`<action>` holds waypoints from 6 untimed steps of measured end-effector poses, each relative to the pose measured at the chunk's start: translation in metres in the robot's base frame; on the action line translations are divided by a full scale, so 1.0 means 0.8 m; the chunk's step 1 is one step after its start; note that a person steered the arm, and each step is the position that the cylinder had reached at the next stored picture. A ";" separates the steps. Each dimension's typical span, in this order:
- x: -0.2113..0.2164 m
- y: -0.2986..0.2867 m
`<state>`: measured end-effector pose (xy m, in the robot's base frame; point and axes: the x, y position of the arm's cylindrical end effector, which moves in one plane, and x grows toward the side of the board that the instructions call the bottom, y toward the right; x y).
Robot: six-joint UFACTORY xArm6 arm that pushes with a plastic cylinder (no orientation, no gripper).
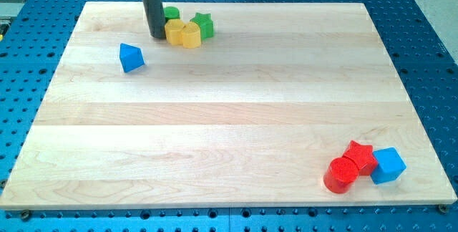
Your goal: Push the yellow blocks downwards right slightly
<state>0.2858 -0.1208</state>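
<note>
Yellow blocks (182, 33) upper left, touching; my tip (157, 36) just left. Green cylinder (172, 13) half hidden behind yellow block; green star (203, 24) adjoining. No claw fitted.

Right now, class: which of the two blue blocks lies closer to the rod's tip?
The blue block at the view's upper left, alone just below-left of my tip. The other blue cube sits far off at the bottom right beside the red blocks.

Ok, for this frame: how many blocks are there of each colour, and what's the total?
Yellow: 2, one at and one at
Green: 2, a cylinder and a star
Blue: 2, at and
Red: 2, a star and a cylinder
Total: 8
</note>
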 end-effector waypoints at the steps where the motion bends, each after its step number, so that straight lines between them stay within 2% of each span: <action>1: 0.029 0.106; 2: 0.028 0.149; 3: 0.007 0.144; 4: 0.033 0.198; 6: 0.149 0.314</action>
